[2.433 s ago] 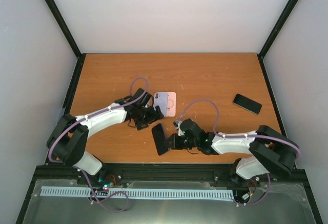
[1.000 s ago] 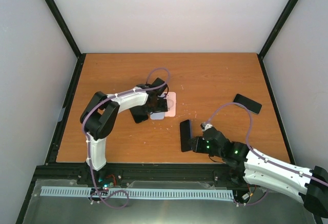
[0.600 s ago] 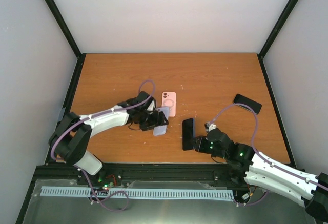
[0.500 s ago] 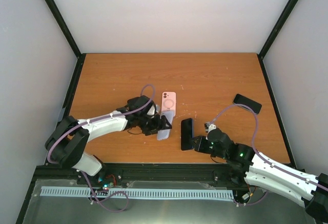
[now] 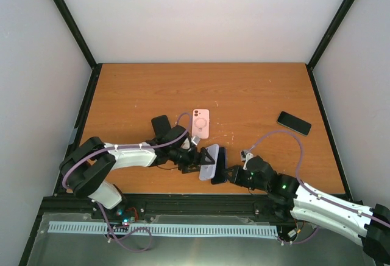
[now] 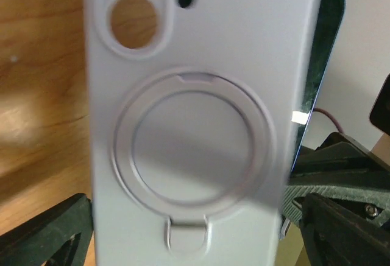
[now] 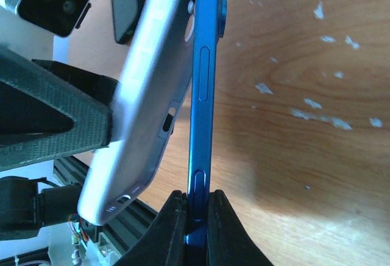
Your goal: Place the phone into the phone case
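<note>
Lilac case (image 6: 189, 126): ends cut off, blurred, ring (image 6: 192, 138) on back. Left gripper (image 5: 199, 161) wide astride it, grip unclear. Blue phone (image 7: 204, 95), edge-on against case, pinched by right gripper (image 7: 196, 217).

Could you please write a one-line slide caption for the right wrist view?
Right gripper pinches the blue phone on edge as the lavender case leans toward it.

In the left wrist view the case (image 6: 189, 132) is blurred and cut off at top and bottom; the phone (image 6: 323, 41) behind it shows only as a thin strip. From above, the phone is beside the case, not inside it. Whether the left jaws touch the case cannot be told.
</note>
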`<action>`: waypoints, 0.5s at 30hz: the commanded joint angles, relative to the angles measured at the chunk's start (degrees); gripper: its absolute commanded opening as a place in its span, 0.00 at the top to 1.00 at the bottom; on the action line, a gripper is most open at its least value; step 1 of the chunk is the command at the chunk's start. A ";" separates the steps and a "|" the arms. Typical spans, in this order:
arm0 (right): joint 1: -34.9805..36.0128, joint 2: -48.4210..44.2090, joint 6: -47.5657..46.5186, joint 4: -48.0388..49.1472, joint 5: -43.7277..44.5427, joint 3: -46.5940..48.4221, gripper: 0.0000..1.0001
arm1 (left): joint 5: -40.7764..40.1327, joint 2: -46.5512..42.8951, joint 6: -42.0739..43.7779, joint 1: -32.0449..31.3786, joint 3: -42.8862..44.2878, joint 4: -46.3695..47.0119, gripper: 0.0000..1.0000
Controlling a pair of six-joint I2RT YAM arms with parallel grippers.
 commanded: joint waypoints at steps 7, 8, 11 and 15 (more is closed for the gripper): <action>-0.30 -0.22 1.72 6.48 -0.87 -1.68 0.97 | -0.30 0.72 -1.54 -1.01 -2.13 3.76 0.01; -0.28 0.15 1.80 7.00 -1.19 -1.62 0.97 | -0.98 0.44 -1.10 -0.97 -1.94 2.64 0.01; -0.27 0.58 2.11 9.44 -2.71 -1.53 0.97 | -2.69 -1.04 -0.93 -1.01 -2.32 0.76 0.01; -0.28 0.43 2.49 11.15 -3.84 -1.13 0.97 | -4.32 -3.40 -1.24 -1.02 -3.92 0.52 0.01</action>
